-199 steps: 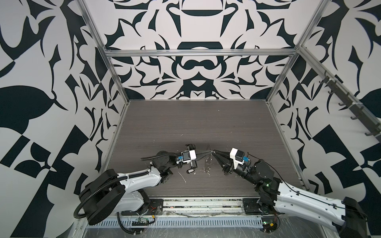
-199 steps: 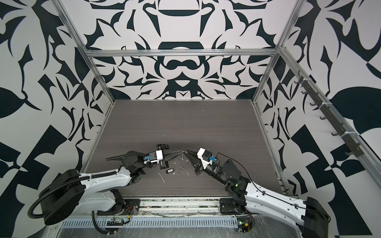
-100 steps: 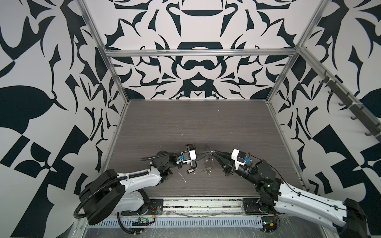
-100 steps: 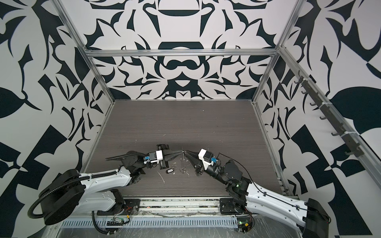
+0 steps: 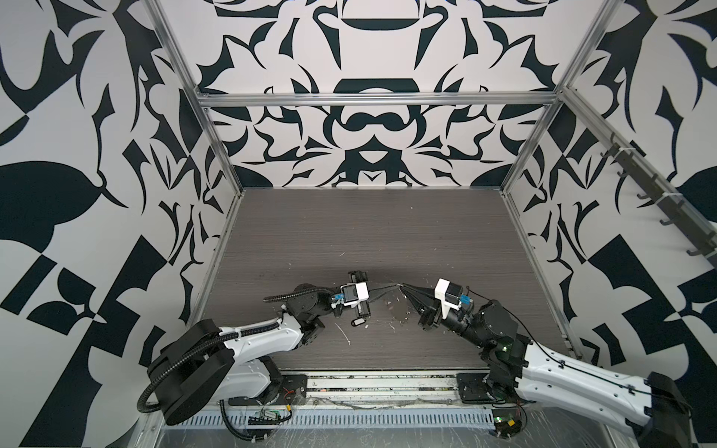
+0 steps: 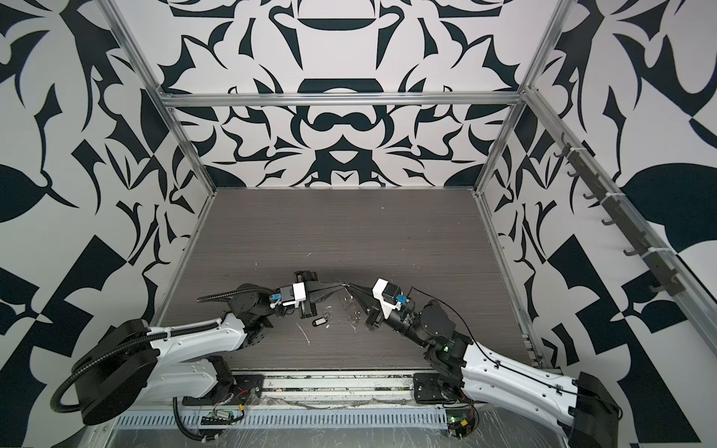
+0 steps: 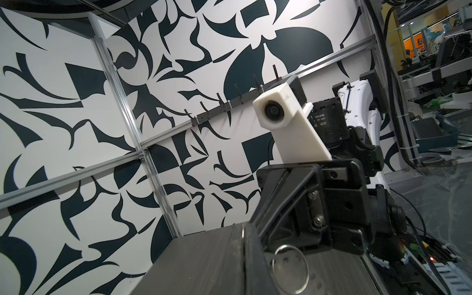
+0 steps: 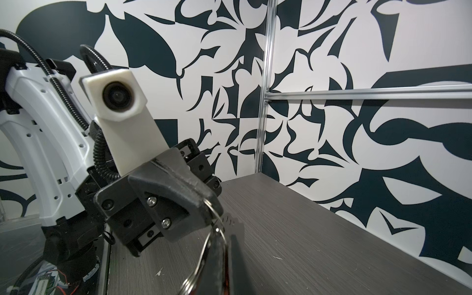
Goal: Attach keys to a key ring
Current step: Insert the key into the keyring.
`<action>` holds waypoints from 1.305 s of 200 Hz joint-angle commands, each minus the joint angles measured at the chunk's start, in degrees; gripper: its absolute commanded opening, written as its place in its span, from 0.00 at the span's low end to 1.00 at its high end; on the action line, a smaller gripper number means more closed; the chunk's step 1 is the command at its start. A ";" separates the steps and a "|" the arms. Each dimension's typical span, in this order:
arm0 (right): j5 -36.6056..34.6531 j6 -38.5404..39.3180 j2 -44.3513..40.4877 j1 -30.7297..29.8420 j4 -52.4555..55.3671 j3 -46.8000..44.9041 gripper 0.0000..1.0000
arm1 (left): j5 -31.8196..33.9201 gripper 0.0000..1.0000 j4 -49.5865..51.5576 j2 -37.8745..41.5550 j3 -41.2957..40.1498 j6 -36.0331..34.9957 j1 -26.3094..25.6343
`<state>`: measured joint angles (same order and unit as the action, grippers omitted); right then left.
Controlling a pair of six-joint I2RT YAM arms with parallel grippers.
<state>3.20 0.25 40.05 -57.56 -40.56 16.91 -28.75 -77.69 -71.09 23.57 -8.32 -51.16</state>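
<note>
Left pincer point(image 8: 207, 204) clamps the key ring point(image 7: 288, 268); right pincer point(image 5: 406, 288) closed on it too.

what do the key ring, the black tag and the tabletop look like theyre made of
key ring: thin steel-like wire, polished; bright glints run along its rim.
black tag: probably plastic, smooth, with a white label panel; too small to be sure.
tabletop: likely wood-look laminate, matte grey-brown; fine straight printed-looking grain, no glare.

Key ring point(image 5: 399, 308) aloft (keys point(image 5: 358, 321) flat)
</note>
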 commanded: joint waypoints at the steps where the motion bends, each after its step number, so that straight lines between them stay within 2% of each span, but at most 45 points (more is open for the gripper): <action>1: -2.24 -2.15 2.07 -0.03 2.94 1.31 0.00 | -0.29 0.00 -4.02 2.19 0.39 0.87 -0.25; 42: -8.54 -4.49 3.30 -0.01 2.59 0.70 0.00 | 0.01 0.00 -4.05 3.53 -0.41 0.89 -0.23; 73: -9.44 -6.06 3.60 0.09 3.33 0.73 0.00 | 0.28 0.00 -4.05 3.87 -0.63 0.83 -0.22; 112: -13.66 -12.28 3.48 0.09 12.10 3.78 0.00 | -0.03 0.00 -4.05 3.98 -0.55 1.16 -0.25; 118: -16.07 -13.29 3.15 0.24 13.36 4.24 0.00 | -0.16 0.00 -4.05 3.89 -0.55 1.16 -0.19; 171: -11.60 -16.96 0.40 0.28 14.21 4.44 0.00 | -1.58 0.00 -4.04 3.72 -0.27 1.26 -0.19; 228: -7.83 -19.12 6.07 0.26 18.17 9.03 0.00 | -1.65 0.00 -4.05 4.28 -0.46 1.89 -0.25; 261: -11.46 -19.59 8.83 0.26 21.22 11.13 0.00 | -1.64 0.00 -4.03 4.96 -0.74 2.21 -0.26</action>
<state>-2.68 -18.13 45.91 -58.22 -26.37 26.30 -25.21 -74.35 -68.69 22.57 -7.62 -49.84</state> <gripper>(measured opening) 0.064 0.045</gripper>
